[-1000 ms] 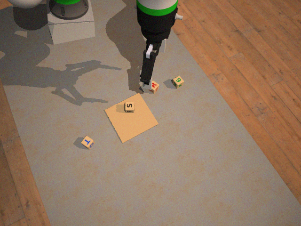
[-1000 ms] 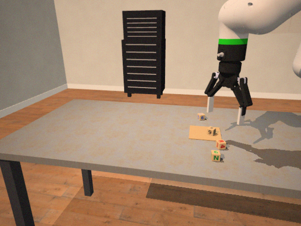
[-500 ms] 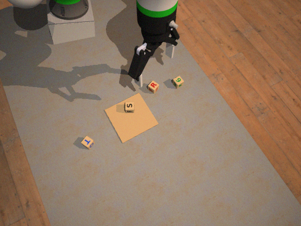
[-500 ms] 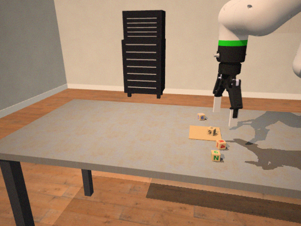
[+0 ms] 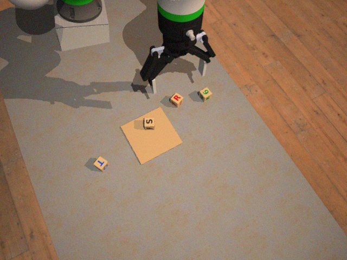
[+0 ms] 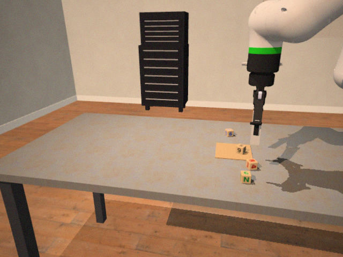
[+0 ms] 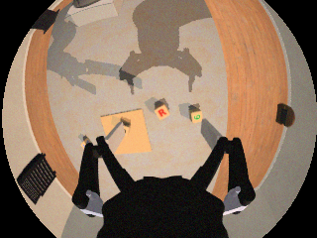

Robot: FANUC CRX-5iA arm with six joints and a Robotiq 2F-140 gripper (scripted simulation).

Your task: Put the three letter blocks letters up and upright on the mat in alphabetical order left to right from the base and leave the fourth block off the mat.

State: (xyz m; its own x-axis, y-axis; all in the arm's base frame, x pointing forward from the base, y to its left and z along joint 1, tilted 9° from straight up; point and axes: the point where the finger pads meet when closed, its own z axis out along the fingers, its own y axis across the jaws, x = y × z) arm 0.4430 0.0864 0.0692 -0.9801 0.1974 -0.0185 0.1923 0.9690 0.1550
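"What are my fingers doing?"

"My gripper [image 5: 178, 77] [image 6: 255, 138] [image 7: 162, 127] is wide open, holding nothing"

"Where is the R block [image 5: 177, 99] [image 6: 251, 164] [image 7: 161, 112]?"

"On the table [image 5: 196, 179] [image 6: 124, 155] [image 7: 170, 141], off the mat [image 5: 156, 142] [image 6: 225, 152] [image 7: 139, 136], near its corner"

"How will it feel?"

"I think light, hard and a bit slippery. I'd pinch two flat sides across the middle, softly, and keep R on top"

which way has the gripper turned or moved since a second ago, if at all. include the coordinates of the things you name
Yes: the gripper [image 5: 178, 80] [image 6: 255, 138] [image 7: 162, 127] has turned, swinging one fingertip in the top view from beside the R block [image 5: 177, 99] [image 7: 161, 112] toward the robot's base [image 5: 84, 37].
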